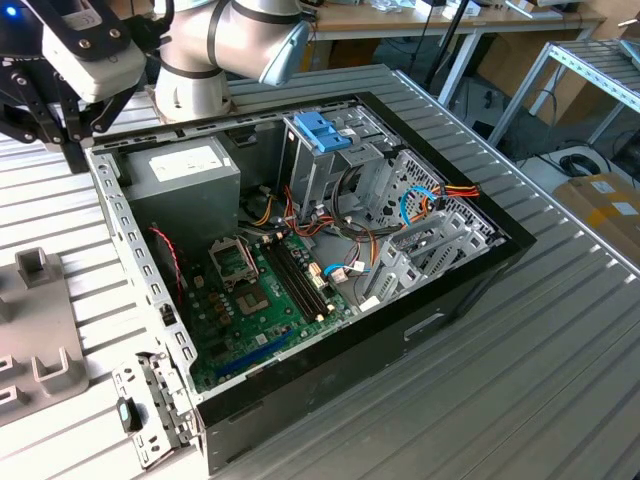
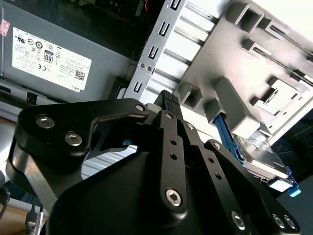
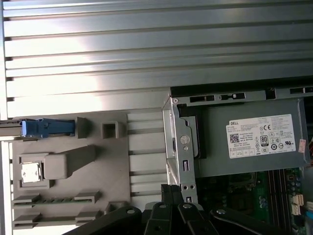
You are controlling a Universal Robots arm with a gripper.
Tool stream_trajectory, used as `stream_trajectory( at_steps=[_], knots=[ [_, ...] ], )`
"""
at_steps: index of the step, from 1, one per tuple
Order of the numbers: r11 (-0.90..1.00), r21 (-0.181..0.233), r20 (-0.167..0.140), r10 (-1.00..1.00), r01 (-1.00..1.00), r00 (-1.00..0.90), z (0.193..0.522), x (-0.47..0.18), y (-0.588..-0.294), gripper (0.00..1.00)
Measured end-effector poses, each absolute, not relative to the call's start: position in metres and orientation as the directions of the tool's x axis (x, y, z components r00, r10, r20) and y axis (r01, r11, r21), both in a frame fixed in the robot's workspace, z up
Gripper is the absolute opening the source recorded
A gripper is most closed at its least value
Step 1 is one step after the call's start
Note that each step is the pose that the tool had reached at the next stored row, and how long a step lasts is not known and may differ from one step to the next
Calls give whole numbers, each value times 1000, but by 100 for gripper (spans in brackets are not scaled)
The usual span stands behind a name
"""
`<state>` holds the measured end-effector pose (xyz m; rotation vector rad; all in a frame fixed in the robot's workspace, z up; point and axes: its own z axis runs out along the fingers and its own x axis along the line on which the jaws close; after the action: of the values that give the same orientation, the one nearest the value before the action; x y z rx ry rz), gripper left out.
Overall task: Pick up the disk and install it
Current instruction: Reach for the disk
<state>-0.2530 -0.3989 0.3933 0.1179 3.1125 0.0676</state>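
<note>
The disk (image 2: 260, 157), a silver-grey drive in a light-blue carrier frame, stands on edge in a slot of the grey fixture plate (image 2: 230, 63). In the first wrist view the disk (image 3: 45, 128) appears edge-on as a blue strip at the far corner of the fixture plate (image 3: 112, 161). My gripper (image 2: 166, 100) is shut with nothing between its fingers, and it hangs over the case wall between the fixture and the power supply, well apart from the disk. In the exterior view the gripper (image 1: 72, 150) hovers above the back left corner of the open computer case (image 1: 450, 300).
A large grey power supply (image 3: 244, 139) with a white label sits in the case corner. A bare blue bracket (image 1: 322, 130) tops the drive cage. Motherboard (image 1: 260, 300) and loose cables lie inside. The fixture plate (image 1: 40, 330) lies at the exterior view's left on the ribbed metal table (image 1: 560, 380).
</note>
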Motion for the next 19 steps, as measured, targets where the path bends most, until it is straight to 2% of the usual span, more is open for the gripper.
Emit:
stream_trajectory(
  at_steps=[19],
  knots=[
    [996,44,-25,76,75,-997,393,-260,-399,10]
  ],
)
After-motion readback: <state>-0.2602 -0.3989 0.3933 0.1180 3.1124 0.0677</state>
